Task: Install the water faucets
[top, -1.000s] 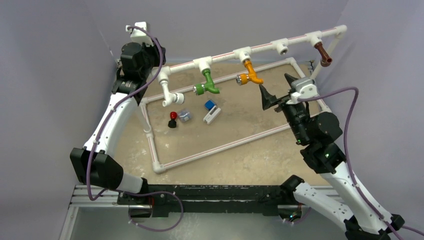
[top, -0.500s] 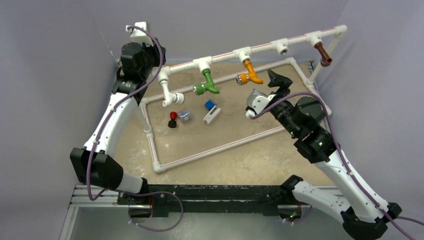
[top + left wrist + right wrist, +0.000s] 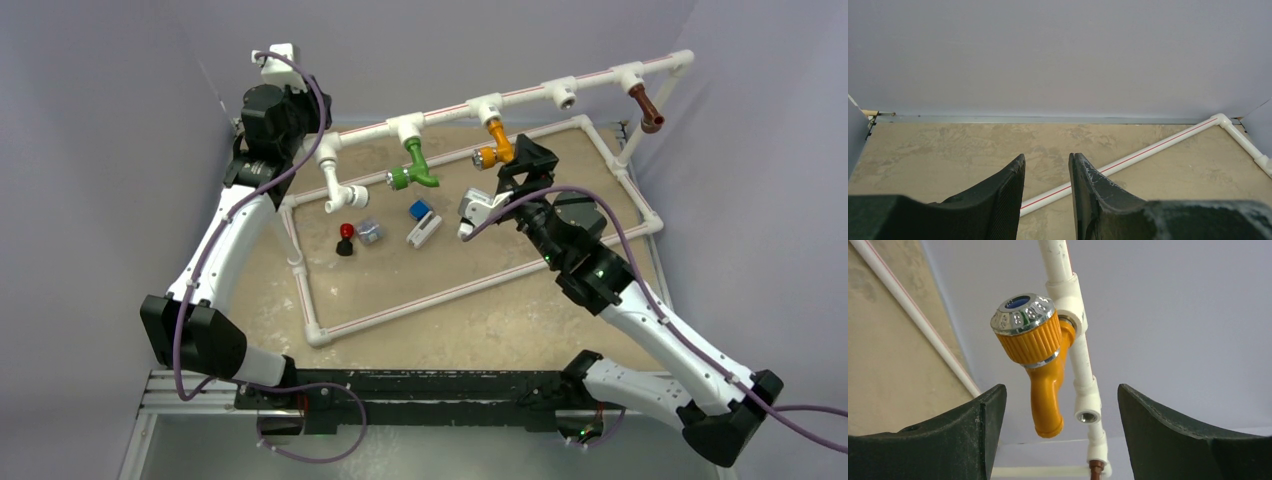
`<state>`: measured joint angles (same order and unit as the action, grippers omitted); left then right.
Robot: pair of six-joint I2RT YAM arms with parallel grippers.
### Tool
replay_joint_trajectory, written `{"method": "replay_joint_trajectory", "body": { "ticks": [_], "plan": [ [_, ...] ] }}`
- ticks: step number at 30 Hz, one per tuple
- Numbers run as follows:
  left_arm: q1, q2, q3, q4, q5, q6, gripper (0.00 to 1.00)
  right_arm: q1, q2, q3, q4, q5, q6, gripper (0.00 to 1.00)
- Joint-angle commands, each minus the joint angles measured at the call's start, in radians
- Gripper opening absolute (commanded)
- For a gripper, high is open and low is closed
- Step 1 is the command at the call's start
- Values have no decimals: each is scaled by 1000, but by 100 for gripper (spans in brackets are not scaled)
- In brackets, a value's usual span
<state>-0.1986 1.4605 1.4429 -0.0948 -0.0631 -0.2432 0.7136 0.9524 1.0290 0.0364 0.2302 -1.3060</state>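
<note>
My right hand had swung in from just off to the side a second before. It stood wide, a finger on either side of the orange faucet, touching nothing. My left hand, far off beyond the green faucet, was narrow and held nothing.

I counted four faucets on the raised white pipe: the orange faucet, the green faucet next on my left, the white faucet beyond it, and the brown faucet well to my right. One empty socket sat between orange and brown.

Nearer me than the orange faucet, on the table, lay one red-and-black knob, one grey block and one blue-and-white piece.
</note>
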Motion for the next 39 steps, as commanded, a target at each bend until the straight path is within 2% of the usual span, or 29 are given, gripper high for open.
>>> {"method": "replay_joint_trajectory", "body": {
  "ticks": [1, 5, 9, 17, 21, 25, 39],
  "plan": [
    [-1, 107, -90, -217, 12, 7, 37, 12, 29, -53, 265, 92, -179, 82],
    [1, 105, -88, -220, 11, 7, 37, 15, 77, -57, 348, 87, -203, 79],
    [2, 106, -88, -220, 14, 7, 37, 18, 119, -49, 407, 95, -206, 70],
    [8, 113, -85, -224, 23, 4, 37, 24, 154, -80, 480, 120, -125, 33],
    [10, 111, -84, -226, 25, 2, 37, 27, 150, -120, 532, 135, -17, 0],
    [10, 115, -83, -226, 28, 1, 37, 43, 133, -165, 586, 110, 188, 0],
    [10, 112, -82, -226, 28, -1, 37, 68, 86, -262, 848, 34, 1135, 0]
  ]
}}
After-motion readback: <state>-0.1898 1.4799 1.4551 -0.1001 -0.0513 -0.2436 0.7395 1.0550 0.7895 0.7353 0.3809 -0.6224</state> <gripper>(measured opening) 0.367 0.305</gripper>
